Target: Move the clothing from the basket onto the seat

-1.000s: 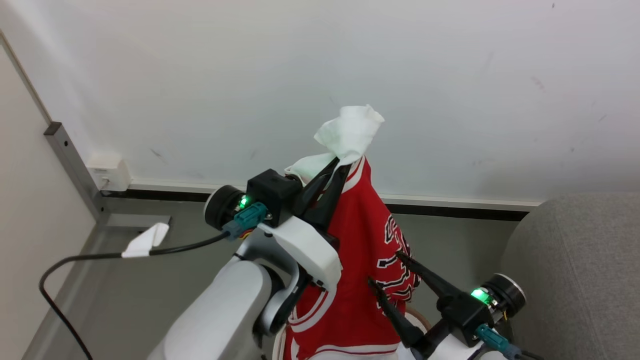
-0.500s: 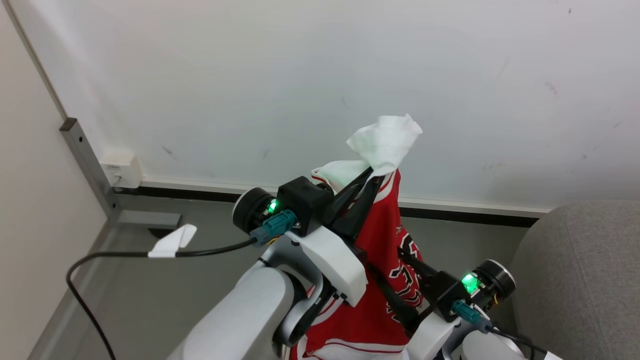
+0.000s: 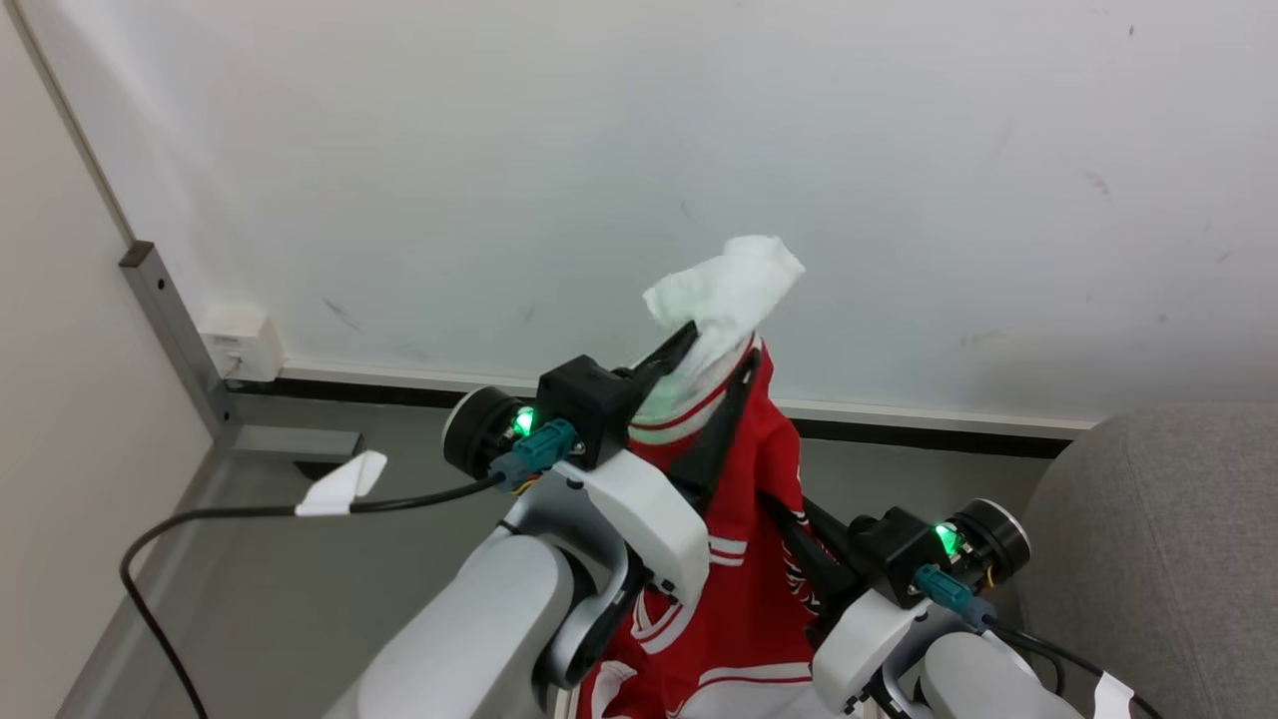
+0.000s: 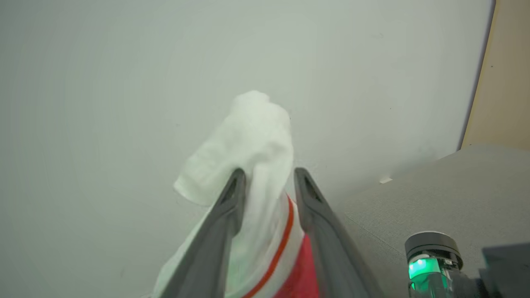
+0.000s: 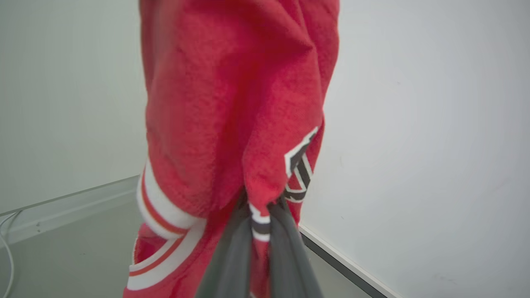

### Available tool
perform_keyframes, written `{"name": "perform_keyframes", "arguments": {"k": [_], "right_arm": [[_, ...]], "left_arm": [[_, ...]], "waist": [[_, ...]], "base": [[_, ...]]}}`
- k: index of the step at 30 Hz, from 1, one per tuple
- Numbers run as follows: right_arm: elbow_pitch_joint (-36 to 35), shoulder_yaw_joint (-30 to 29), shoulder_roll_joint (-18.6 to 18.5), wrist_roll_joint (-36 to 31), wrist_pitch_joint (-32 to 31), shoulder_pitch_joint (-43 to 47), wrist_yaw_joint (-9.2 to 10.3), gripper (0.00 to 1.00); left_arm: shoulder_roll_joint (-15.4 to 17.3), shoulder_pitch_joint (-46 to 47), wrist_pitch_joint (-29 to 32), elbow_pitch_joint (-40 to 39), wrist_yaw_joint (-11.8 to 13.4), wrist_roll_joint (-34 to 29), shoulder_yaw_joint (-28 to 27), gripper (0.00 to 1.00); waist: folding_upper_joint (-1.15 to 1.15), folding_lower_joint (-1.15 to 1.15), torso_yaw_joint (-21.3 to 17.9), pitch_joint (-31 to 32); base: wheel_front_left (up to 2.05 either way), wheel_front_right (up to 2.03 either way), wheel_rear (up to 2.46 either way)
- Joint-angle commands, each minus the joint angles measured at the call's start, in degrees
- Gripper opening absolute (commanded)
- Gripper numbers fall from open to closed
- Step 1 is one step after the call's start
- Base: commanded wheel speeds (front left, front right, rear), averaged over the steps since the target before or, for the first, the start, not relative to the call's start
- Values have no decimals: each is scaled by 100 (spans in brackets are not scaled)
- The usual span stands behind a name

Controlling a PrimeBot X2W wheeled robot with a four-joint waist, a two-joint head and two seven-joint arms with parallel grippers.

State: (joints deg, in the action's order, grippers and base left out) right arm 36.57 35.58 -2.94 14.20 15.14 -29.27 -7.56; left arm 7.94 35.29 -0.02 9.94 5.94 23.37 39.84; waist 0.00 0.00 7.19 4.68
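The clothing (image 3: 744,569) is a red garment with white trim and black lettering that hangs in the air between my arms, its white end (image 3: 724,290) sticking up. My left gripper (image 3: 719,345) is at that top end, fingers apart; the white cloth (image 4: 252,140) still lies loosely between them, as the left wrist view shows around the gripper (image 4: 269,176). Lower down, my right gripper (image 3: 789,519) is shut on a fold of the red fabric (image 5: 232,103), pinched at the gripper (image 5: 263,207). The grey seat (image 3: 1148,539) is at the right. The basket is mostly out of view.
A white wall (image 3: 699,150) with a dark baseboard stands close ahead. At the left are a grey metal post (image 3: 165,330), a white socket box (image 3: 240,345) and a black cable with a white tag (image 3: 339,481) trailing over the grey floor (image 3: 300,579).
My left gripper, which was shut on the white end, has spread its fingers. My right gripper has gone from open to shut on the red fabric. The head camera shifted slightly.
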Motion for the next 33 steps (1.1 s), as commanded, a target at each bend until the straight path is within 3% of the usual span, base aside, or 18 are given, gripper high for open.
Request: {"name": "perform_keyframes", "arguments": {"k": [1,33], "right_arm": [[-40,0,5,39,0,-36,14,0],[-125,-531,-28,-166,1,-12,14,0]], "left_arm": [[40,-41,-8,18,20,47,13,100],[180,-84,-76,36,207,110,37,100]], "waist": [[0,0,-12,-2],[0,0,-390,-96]], "base": [[0,0,0],[0,0,0]]}}
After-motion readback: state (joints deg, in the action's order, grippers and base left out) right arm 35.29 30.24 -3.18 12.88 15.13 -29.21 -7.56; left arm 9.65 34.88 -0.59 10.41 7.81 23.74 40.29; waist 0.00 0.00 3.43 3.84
